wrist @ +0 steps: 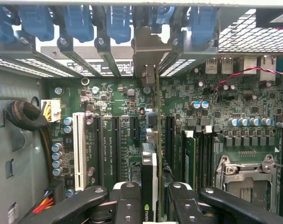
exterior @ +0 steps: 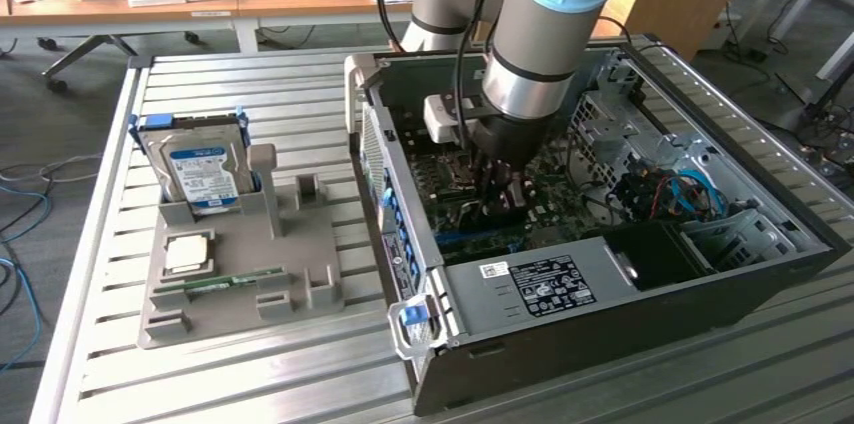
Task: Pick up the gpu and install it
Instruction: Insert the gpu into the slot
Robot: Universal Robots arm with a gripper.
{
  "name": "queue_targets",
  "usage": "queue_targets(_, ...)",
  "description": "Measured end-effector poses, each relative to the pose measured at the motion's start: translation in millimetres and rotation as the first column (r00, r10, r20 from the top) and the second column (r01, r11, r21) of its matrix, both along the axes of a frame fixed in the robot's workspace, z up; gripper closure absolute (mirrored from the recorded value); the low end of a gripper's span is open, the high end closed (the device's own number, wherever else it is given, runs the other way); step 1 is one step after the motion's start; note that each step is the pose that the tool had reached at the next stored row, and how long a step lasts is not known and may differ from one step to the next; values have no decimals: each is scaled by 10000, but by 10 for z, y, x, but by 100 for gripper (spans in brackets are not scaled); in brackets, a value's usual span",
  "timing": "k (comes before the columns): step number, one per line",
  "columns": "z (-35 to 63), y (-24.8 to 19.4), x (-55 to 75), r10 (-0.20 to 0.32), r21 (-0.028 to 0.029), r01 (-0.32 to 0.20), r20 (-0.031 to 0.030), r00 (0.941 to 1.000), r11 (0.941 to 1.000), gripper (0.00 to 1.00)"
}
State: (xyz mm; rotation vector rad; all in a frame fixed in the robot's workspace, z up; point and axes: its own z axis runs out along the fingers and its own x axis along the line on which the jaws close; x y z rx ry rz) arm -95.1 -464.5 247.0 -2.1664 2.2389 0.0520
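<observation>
The gpu stands on edge between my fingers, my claw partly closed and clamped on it, directly above the motherboard. A white slot flanks one side of me and the processor socket the other.

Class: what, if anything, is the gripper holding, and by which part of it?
The gripper holds the gpu, fingers pressed on its two flat faces at the edge facing away from the motherboard.

gpu: dark face, green edge, silver bracket
motherboard: green
clips: blue
drive: silver, blue-white label
arm: grey, light-blue caps
</observation>
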Motion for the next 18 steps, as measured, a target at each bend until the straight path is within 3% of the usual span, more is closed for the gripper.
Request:
queue_targets(8, -65, 1, -1, 0, 2, 0, 62, 10000, 10000, 74)
queue_targets(13, -67, 1, -4, -1, 0, 1, 63, 10000, 10000, 74)
queue_targets(18, -69, -1, -26, 5, -3, -5, 103, 9999, 10000, 74)
